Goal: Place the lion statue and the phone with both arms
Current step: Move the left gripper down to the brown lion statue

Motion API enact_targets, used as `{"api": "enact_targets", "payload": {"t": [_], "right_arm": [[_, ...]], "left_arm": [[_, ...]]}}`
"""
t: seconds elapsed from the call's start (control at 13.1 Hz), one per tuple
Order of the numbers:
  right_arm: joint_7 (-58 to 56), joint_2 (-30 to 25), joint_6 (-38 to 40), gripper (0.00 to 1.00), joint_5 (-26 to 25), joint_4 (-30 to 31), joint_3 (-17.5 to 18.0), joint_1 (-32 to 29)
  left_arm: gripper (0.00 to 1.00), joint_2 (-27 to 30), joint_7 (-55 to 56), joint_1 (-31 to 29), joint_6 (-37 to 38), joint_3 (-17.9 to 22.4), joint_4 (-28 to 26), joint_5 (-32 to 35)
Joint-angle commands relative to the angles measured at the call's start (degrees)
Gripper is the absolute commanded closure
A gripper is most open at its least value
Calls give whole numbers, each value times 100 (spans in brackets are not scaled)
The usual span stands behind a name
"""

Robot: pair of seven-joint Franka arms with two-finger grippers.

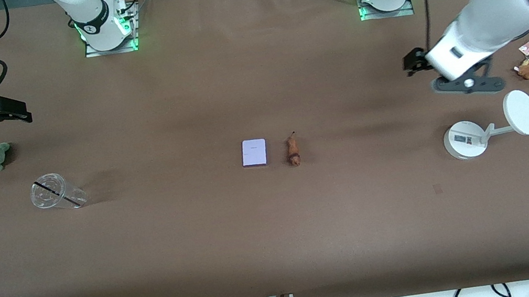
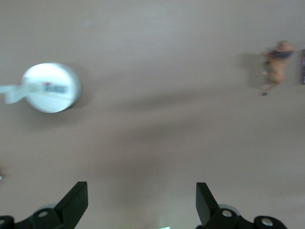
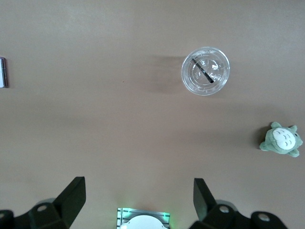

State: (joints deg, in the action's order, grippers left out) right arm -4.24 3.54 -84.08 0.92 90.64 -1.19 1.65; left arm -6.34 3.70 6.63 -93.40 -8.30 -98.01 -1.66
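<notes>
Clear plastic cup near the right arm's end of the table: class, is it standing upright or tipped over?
Upright. The clear plastic cup shows its round open top in the right wrist view, and its rim is uppermost in the front view.

The phone (image 3: 2,72) is cut by the right wrist view's edge, only a sliver showing. In the left wrist view the white stand (image 2: 50,88) is blurred and its arm runs off the edge; the lion statue (image 2: 278,61) is soft, its features unreadable.
</notes>
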Motion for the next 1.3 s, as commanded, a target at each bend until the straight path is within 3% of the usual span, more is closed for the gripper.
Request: {"api": "enact_targets", "payload": {"t": [0.0,0.23,0.84,1.07,1.22], "right_arm": [[-50,41,6,0,57,-100,40,-42],[-59,41,6,0,57,-91,31,-60],[-85,94,41,0,57,-91,31,-69],[-181,103,41,0,66,-82,31,-69],[-270,120,49,0,66,-82,22,-121]], "left_arm": [[0,-384,181,286,-519,-145,124,-159],[0,-885,569,619,-1493,-339,116,-159],[0,-2414,596,1481,-4360,-357,-25,-115],[0,-2767,605,1658,-6255,-357,-752,-71],[0,-2872,623,1771,-6568,-348,-886,-71]]}}
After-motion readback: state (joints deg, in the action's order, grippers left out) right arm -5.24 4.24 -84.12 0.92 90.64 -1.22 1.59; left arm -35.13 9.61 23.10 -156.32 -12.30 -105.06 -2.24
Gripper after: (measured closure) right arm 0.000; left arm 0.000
